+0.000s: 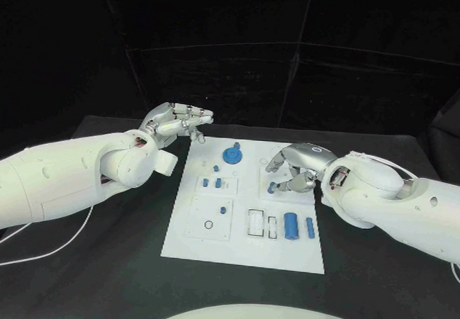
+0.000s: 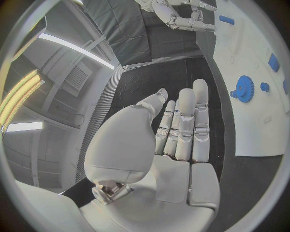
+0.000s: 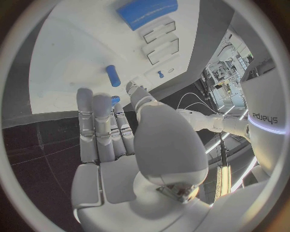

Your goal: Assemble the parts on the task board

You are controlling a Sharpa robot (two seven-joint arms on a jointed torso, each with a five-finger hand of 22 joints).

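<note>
So the task board (image 1: 245, 238) sits in the middle of the black table (image 1: 389, 266), long side running away from the robot. On it, a blue gear (image 1: 232, 156) is already standing near the far edge with a little blue peg just behind it, so that bit looks seated. A few small blue parts (image 1: 218, 182) sit around the middle-left of the board, some apparently in their sockets, hard to tell at this size. Near the right edge, toward the near end, a fat blue cylinder (image 1: 291, 225) and a thinner blue pin (image 1: 310, 227) lie loose beside a row of empty rectangular slots. There's also a square plate with a ring on the near-left part that looks unfilled.

The right hand (image 1: 294, 171) hovers over the board's right edge around the middle, fingers curled downward over a small blue piece; from the right wrist view the fingers are mostly straight and together with the blue bit just past the tips, and I honestly can't tell if it's pinching it or only reaching.

The left hand (image 1: 178, 123) is off the board's far-left corner, above the table, holding nothing, fingers loosely extended side by side.

My read: maybe partway in. Gear's done, the cylinders and slots still need doing.
</note>
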